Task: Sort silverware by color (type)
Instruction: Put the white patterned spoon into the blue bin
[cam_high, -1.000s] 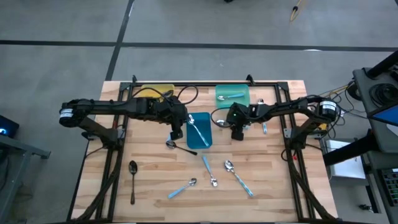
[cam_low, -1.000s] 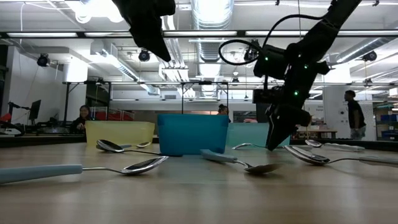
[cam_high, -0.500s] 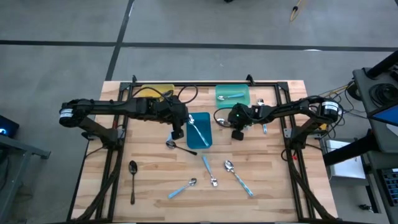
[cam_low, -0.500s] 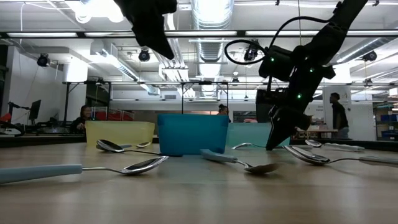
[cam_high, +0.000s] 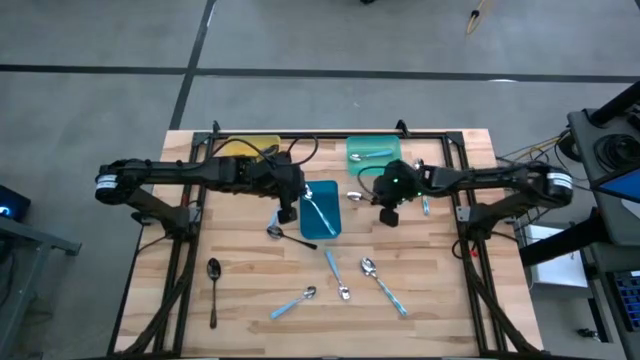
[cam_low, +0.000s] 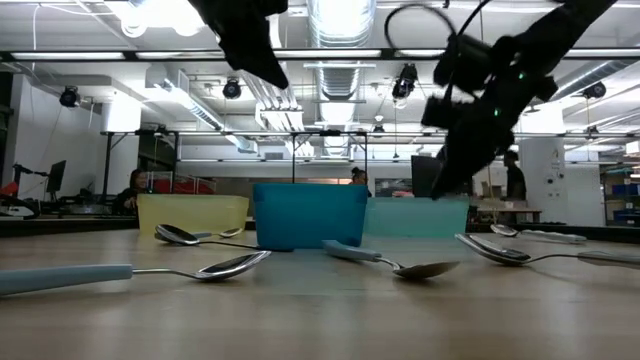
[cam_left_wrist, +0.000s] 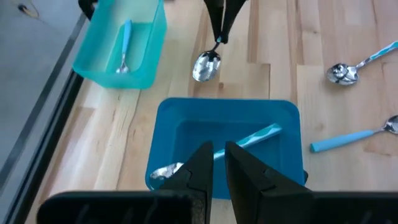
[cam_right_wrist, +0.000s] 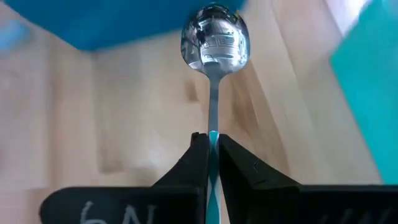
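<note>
**High, left wrist and right wrist views.** My right gripper (cam_high: 387, 212) is clamped on the light blue handle of 1 spoon (cam_right_wrist: 214, 37), lifted clear of the table (cam_high: 450, 300) between the blue tray (cam_high: 333, 228) and the teal tray (cam_high: 392, 143). My left gripper (cam_high: 285, 213) hangs over the blue tray, jaws all but closed on nothing.

Sorting looks early:
- Binned: 1 blue-handled spoon in each of those 2 trays. The yellow tray's (cam_high: 262, 143) contents are hidden.
- Loose: 2 dark spoons (cam_high: 213, 272), 3 blue-handled spoons (cam_high: 385, 288) near the front, and 1 more beside my right arm.
- Trays: 3.
</note>
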